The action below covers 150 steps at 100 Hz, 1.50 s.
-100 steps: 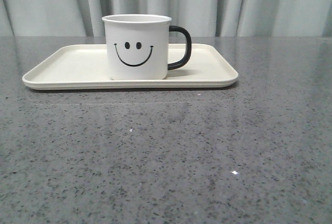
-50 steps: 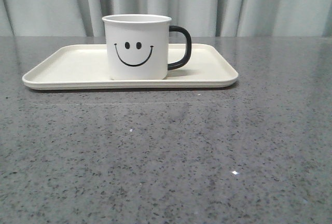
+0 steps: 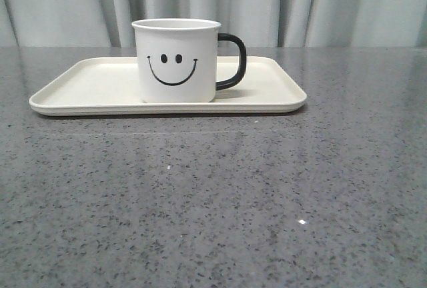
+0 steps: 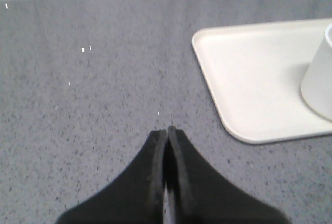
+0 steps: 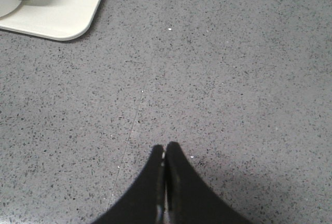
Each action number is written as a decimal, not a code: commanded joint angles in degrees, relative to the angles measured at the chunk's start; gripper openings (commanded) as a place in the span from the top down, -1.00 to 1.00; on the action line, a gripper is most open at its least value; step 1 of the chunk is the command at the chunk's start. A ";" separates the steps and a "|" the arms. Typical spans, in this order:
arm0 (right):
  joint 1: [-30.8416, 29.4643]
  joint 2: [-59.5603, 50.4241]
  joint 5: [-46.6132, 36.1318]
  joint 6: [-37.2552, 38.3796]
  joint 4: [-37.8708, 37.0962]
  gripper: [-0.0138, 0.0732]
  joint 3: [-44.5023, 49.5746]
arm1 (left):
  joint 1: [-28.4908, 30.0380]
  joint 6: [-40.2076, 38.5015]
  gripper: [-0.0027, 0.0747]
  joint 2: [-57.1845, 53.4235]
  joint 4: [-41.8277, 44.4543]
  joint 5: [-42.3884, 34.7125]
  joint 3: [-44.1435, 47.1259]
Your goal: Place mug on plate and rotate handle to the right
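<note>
Resting unmoved on the plate [image 3: 87, 85], the mug [image 3: 176, 61] stays handle-right; both grippers closed, empty.

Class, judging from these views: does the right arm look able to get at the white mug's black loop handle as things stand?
Probably yes. The black loop handle points to the robot's right, and only bare grey speckled table lies between it and the shut right gripper.

From my station I see a grey speckled stone desk [image 3: 220, 201] filling the front view, glossy enough to catch small bright glints, and behind its far edge a pale grey-green curtain [image 3: 267, 1] hanging in vertical folds across the whole background.
</note>
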 commanded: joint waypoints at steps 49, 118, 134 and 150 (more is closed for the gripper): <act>-0.01 0.05 -3.24 0.01 0.18 0.84 -1.31 | -2.81 0.03 0.98 -21.27 5.59 -27.87 26.00; -0.01 0.05 -3.11 0.01 0.18 0.84 -1.31 | 0.70 -0.43 0.98 -33.30 5.76 -27.61 30.54; -0.01 0.05 -3.11 0.01 0.18 0.84 -1.31 | 0.70 -0.43 0.98 -33.30 6.97 -27.40 30.54; -0.01 0.05 -3.11 0.01 0.18 0.84 -1.31 | 0.70 -0.43 0.98 -33.30 7.05 -27.18 30.54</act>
